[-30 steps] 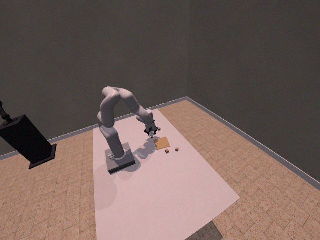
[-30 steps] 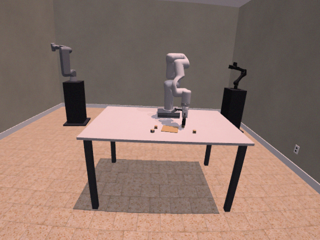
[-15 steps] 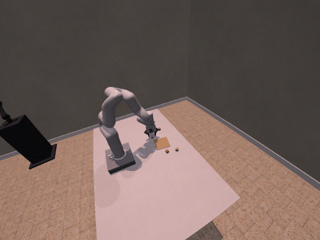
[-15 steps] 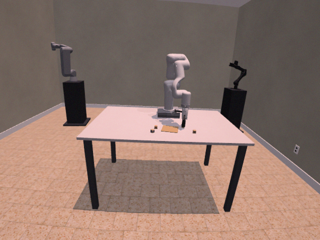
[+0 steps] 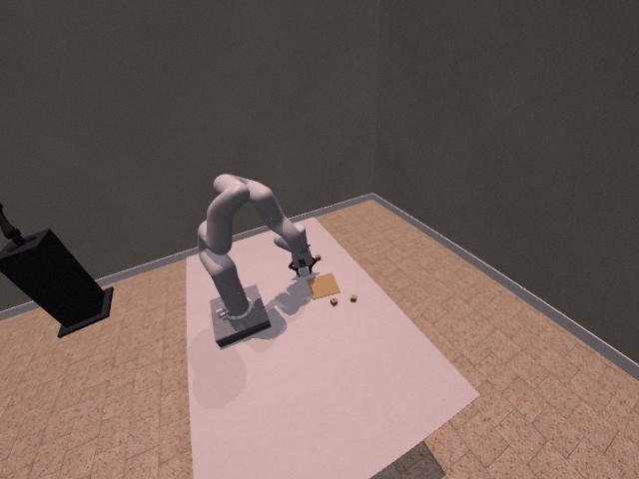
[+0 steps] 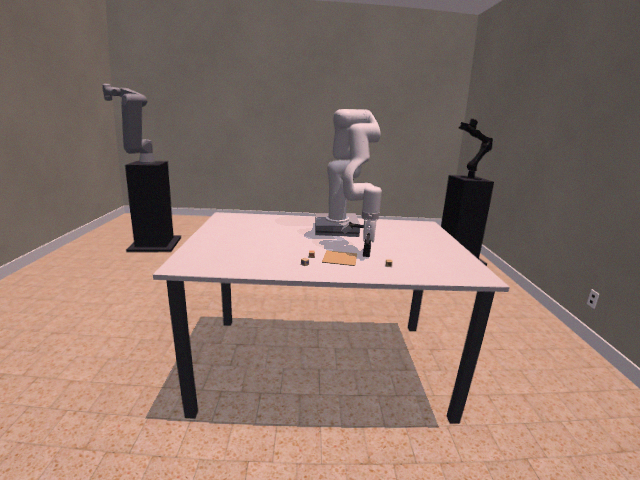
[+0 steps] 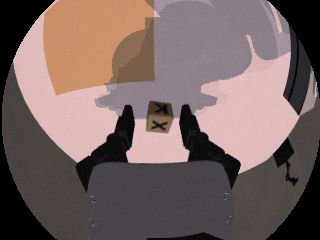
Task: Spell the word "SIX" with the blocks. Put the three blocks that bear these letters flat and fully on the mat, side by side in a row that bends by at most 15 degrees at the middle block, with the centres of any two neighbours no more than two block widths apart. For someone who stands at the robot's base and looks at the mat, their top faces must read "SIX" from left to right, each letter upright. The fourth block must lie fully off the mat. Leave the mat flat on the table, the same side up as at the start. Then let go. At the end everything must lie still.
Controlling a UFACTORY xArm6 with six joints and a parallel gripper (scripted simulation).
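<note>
Orange mat in the top view, two blocks near one edge, off it. Exterior: those two left of the mat, another block right. Wrist: lettered block just off its corner, gripper well over half open, gripping nothing.

Two blocks lie right of the mat, two other blocks left of it.
</note>
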